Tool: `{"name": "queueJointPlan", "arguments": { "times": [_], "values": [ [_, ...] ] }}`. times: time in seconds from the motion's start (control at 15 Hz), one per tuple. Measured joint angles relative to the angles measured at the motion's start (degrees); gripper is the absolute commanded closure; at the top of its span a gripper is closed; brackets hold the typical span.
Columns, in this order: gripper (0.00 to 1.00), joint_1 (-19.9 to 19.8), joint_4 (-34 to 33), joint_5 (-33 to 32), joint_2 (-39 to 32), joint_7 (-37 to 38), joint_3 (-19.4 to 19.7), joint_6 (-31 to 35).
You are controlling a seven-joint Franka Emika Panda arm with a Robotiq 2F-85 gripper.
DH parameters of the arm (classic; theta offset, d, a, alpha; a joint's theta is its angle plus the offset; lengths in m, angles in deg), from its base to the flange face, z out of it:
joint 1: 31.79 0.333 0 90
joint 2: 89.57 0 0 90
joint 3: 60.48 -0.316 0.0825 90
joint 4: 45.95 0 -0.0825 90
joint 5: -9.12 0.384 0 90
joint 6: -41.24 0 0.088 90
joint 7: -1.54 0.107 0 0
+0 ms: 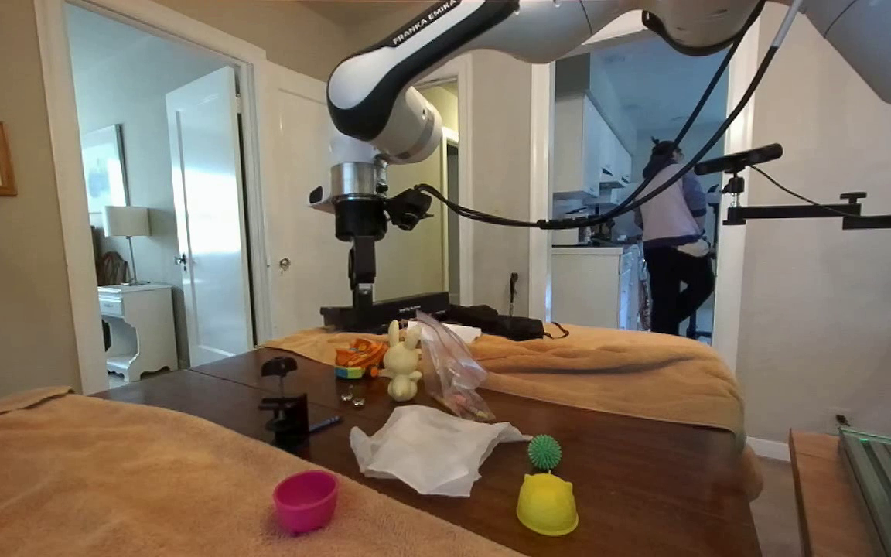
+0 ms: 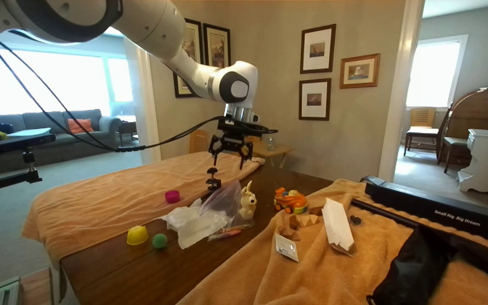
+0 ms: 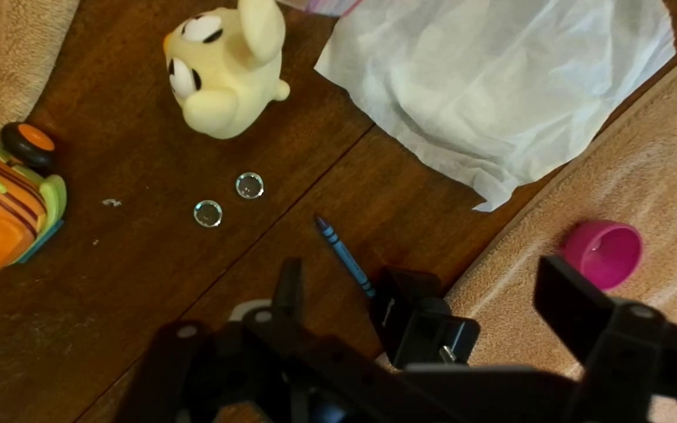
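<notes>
Black clamp (image 3: 415,320) is sitting at lower centre of the wrist view, beside a blue crayon (image 3: 345,258); I am hovering higher, my fingers (image 3: 570,308) standing apart, empty. Seemingly I am lining up; gripping would be calling for lowering.

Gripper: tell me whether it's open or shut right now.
Open: in an exterior view, the gripper has its fingers spread apart with nothing held between them, and the wrist view shows a wide gap too.
</notes>
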Motion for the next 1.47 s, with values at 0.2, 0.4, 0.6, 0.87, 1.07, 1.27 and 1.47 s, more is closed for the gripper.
{"name": "queueJointPlan", "arguments": {
  "times": [0.2,0.4,0.6,0.87,1.07,1.27,1.47],
  "values": [
    [0.00,0.16,0.01,-0.02,-0.19,-0.86,0.12,0.55],
    [0.00,0.55,-0.21,-0.29,-1.88,-7.08,-0.11,3.62],
    [0.00,1.21,-1.56,-0.46,-4.98,-14.09,-0.72,5.25],
    [0.00,2.15,-3.53,-0.55,-8.41,-21.28,-1.14,5.24],
    [0.00,2.24,-4.53,-1.10,-10.03,-25.12,-1.06,5.18],
    [0.00,2.25,-5.37,-2.19,-11.04,-27.33,-0.64,5.05],
    [0.00,2.30,-6.13,-2.93,-11.92,-28.79,-0.43,5.05]
  ]
}}
